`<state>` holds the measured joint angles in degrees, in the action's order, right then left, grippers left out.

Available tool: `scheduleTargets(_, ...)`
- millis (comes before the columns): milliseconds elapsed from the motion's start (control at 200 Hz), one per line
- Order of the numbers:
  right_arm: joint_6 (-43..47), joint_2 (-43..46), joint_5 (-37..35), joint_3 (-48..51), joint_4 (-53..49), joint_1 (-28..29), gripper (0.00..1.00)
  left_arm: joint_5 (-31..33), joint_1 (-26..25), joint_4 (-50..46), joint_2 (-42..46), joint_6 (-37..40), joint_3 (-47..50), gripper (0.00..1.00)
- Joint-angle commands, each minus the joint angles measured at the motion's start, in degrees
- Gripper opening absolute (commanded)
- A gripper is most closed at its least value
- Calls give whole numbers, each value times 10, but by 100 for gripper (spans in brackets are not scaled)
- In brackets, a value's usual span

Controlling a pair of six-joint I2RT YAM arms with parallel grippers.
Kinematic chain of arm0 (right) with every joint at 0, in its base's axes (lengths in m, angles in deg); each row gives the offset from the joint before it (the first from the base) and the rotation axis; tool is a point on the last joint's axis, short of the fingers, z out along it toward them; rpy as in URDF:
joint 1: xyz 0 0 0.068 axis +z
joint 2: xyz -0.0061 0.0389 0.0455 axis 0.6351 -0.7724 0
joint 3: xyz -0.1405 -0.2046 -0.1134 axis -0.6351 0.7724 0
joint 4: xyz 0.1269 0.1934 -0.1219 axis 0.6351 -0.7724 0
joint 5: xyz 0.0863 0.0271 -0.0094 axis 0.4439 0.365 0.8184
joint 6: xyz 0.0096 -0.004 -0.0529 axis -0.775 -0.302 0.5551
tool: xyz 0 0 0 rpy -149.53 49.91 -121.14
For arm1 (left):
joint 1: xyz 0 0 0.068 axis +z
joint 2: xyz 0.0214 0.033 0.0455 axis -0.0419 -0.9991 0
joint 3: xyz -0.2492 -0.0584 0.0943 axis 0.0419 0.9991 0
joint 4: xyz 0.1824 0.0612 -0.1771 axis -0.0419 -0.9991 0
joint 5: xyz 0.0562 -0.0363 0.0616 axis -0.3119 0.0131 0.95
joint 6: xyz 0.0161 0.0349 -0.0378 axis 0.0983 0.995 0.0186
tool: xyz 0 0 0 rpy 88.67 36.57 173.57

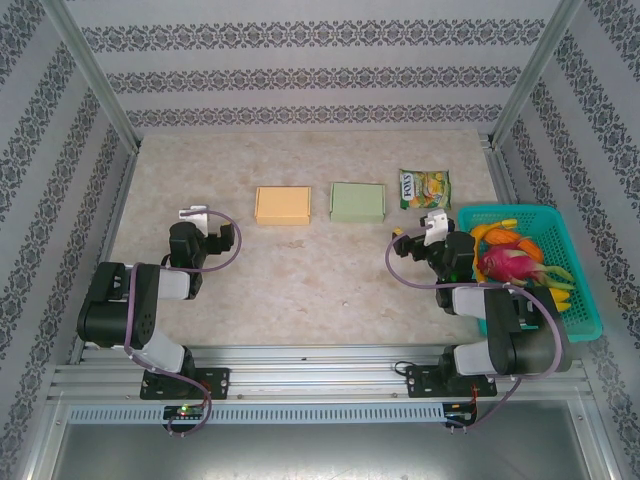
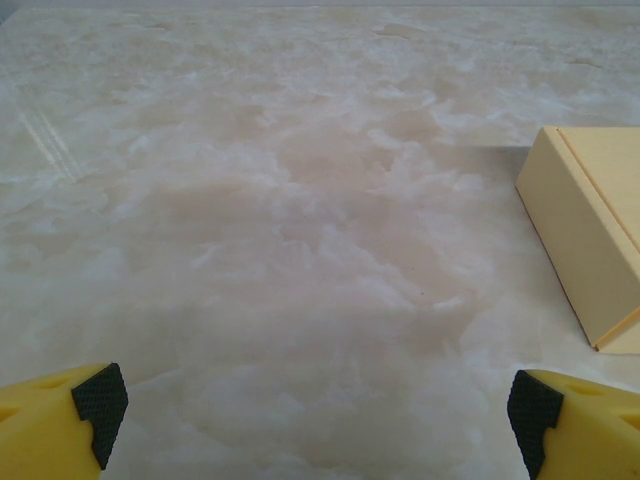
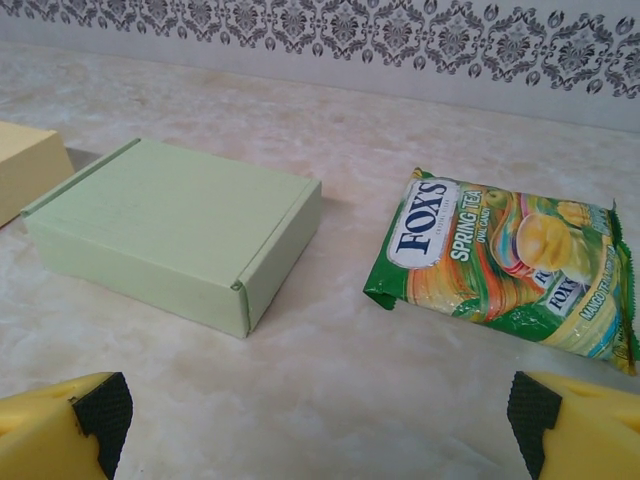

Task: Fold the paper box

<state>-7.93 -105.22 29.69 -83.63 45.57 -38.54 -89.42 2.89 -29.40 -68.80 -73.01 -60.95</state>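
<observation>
Both sets of jaws stand wide apart over the bare, cream marbled tabletop [image 1: 300, 280]: the left gripper [image 2: 318, 405] near its left edge, the right gripper [image 3: 318, 410] beside the teal basket [image 1: 505, 209]. Toward the far edge lie a yellow paper box [image 1: 283, 205], a green paper box [image 1: 357, 203] and a sweet packet [image 1: 425, 188]. Damask-striped walls [image 1: 300, 75] enclose three sides.

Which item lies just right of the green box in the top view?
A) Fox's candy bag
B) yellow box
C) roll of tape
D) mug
A: the Fox's candy bag lies just right of the green box, with a gap of bare table between them. The yellow box is on the green box's left.
</observation>
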Motion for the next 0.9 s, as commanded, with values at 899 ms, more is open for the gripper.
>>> scheduleTargets(899,-64,-66,-180,-66,-22,6,98,1,-1,-1,3,14,-4,100)
